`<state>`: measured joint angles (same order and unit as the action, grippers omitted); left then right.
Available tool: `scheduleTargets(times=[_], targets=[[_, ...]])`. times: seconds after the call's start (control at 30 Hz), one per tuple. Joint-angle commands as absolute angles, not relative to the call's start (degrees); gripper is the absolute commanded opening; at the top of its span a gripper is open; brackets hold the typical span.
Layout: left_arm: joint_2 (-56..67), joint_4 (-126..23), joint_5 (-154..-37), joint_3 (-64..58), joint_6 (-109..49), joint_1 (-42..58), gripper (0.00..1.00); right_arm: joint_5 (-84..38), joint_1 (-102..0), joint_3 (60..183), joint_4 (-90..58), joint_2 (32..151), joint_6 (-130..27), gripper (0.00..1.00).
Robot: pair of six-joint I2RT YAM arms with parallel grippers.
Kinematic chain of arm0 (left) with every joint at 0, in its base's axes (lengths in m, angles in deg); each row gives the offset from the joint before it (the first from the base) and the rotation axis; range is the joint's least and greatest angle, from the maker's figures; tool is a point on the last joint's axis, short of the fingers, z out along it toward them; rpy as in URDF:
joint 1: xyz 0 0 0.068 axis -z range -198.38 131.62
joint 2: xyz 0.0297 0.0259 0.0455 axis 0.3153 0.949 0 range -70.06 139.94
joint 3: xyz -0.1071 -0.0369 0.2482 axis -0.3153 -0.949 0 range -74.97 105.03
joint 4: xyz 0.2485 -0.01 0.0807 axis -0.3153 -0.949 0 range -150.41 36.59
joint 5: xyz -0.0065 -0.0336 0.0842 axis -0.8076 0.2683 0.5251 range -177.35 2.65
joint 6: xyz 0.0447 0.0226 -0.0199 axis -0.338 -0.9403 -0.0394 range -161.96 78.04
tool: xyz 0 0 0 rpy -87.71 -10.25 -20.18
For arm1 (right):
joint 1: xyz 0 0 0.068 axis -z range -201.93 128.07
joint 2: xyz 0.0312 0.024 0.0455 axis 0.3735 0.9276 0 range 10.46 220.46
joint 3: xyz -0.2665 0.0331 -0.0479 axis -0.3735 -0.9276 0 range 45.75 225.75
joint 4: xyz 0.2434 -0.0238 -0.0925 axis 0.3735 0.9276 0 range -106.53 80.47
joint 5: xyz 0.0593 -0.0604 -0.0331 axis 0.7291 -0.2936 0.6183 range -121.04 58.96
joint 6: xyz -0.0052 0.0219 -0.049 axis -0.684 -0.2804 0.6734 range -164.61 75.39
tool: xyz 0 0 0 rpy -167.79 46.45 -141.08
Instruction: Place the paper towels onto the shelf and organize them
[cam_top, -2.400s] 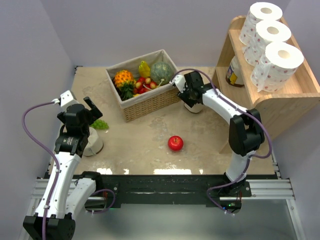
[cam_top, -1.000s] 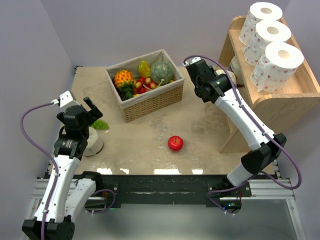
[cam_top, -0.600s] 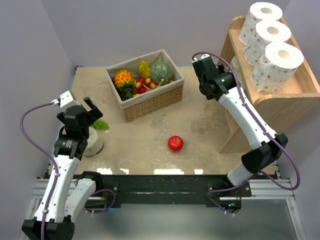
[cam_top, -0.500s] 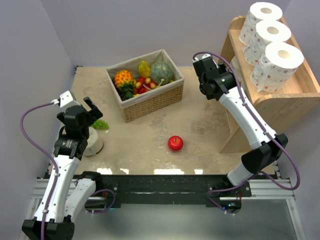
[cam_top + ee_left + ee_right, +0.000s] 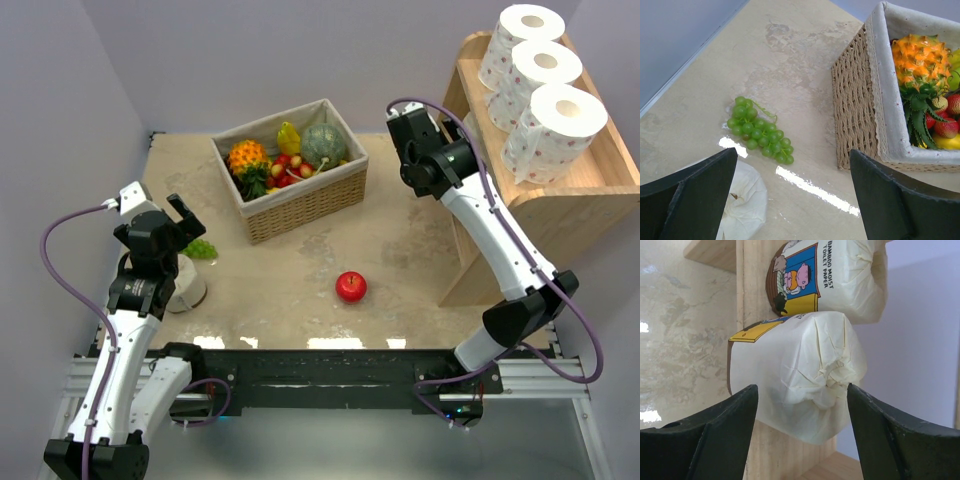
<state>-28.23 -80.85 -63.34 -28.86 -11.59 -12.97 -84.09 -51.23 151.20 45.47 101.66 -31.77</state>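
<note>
Wrapped paper towel roll [image 5: 790, 365] | being released by right pincer [image 5: 801, 390] | beside shelf [image 5: 752, 300] | left pincer [image 5: 792, 155] spread wide

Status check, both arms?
Left pincer open near a table roll. Right pincer opening around wrapped roll, at the shelf. Three rolls on top tier. Another labelled roll sits just beyond it.

The only legible print is in the right wrist view — a blue-and-yellow cartoon label [image 5: 799, 275] on the upper cream paper-wrapped roll [image 5: 852, 282] reads "BAMBOO MOIST TOILET PAPER", the words running sideways. The lower cream wrapped roll [image 5: 800, 385] shows just a yellow label edge [image 5: 756, 332] — too edge-on to read.
</note>
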Motion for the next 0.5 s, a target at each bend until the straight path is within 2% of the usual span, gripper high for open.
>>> scheduleTargets(times=[0.0,0.2,0.47], targets=[[-28.57,-78.11,-63.44,-29.09,-12.52,-12.58,1.0,-84.74,-52.69,155.43,46.75,101.96,-32.48,0.75],[-28.66,-78.02,-63.7,-29.17,-12.61,-12.58,1.0,-82.19,-55.33,154.82,46.93,102.75,-32.31,0.71],[-28.75,-78.02,-63.88,-29.17,-12.69,-12.58,1.0,-80.7,-56.91,149.2,45.62,103.45,-32.04,0.48]])
